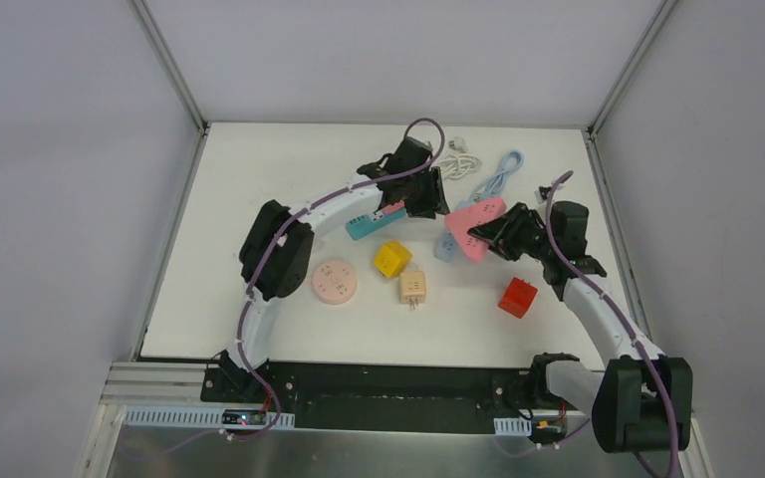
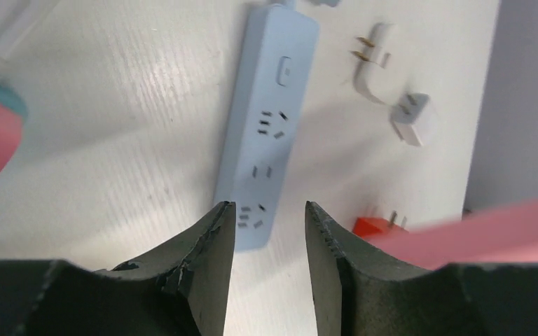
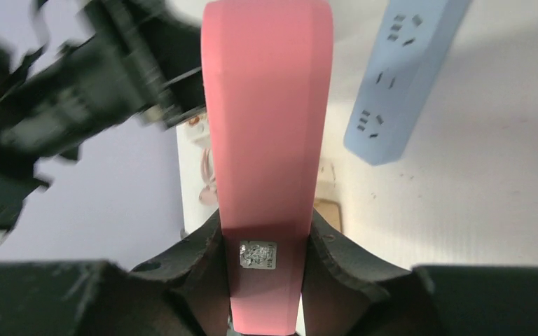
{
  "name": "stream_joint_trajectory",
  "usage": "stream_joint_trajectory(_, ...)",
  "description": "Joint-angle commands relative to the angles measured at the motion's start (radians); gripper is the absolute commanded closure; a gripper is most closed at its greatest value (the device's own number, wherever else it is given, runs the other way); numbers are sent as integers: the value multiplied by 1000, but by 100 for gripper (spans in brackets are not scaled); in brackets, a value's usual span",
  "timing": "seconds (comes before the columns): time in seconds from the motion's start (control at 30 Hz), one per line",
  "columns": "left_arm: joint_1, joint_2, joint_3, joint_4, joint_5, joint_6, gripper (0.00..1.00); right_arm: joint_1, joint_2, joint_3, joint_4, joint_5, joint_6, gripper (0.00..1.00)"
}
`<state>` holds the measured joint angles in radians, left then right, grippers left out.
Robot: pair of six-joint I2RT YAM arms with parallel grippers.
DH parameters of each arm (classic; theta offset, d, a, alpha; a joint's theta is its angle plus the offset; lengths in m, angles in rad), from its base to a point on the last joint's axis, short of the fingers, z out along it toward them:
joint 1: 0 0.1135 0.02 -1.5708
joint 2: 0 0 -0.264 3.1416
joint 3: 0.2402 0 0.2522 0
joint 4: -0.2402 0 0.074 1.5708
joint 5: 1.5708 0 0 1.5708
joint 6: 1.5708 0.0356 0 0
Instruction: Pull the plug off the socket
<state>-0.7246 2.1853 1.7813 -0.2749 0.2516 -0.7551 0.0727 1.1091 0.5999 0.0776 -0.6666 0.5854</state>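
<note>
1. At the left of the top view, the left arm (image 1: 277, 249) curves up from the bottom edge. A round pink socket (image 1: 335, 282) lies on the white table (image 1: 249, 169), just right of the arm's elbow.
2. Left of centre, a teal strip (image 1: 364, 227) lies slanted. Below it sits a yellow cube adapter (image 1: 391, 259), and a beige cube adapter (image 1: 413, 289) sits lower right of that, apart from it.
3. At upper centre is the left gripper (image 2: 267, 213). Its fingers stand apart with nothing between them. Beyond the gap, the light blue power strip (image 2: 263, 133) lies flat on the table.
4. Right of centre is the pink power strip (image 1: 473, 234), the task's socket. The right gripper (image 3: 266, 224) is clamped on one end of it, and the labelled side faces that wrist camera. The other end points toward the left gripper.
5. At the upper right of the left wrist view, a white plug (image 2: 370, 61) and a white adapter (image 2: 413, 120) lie loose on the table. I cannot tell which plug belongs to the pink strip.
6. At the lower right of the top view, a red cube adapter (image 1: 518, 297) sits alone.
</note>
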Motion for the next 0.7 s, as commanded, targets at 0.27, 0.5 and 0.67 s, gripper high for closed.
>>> stream_joint_trajectory(0.27,13,-622,-405,23,-425,150,47,-42,51,22,-19,134,45,100)
stream_joint_trajectory(0.5,26,-806,-448,-76,-535,325,45,-56,111,-9,7,134,45,100)
stream_joint_trajectory(0.67,38,-835,-408,-148,-563,419,40,-61,181,-35,31,134,45,100)
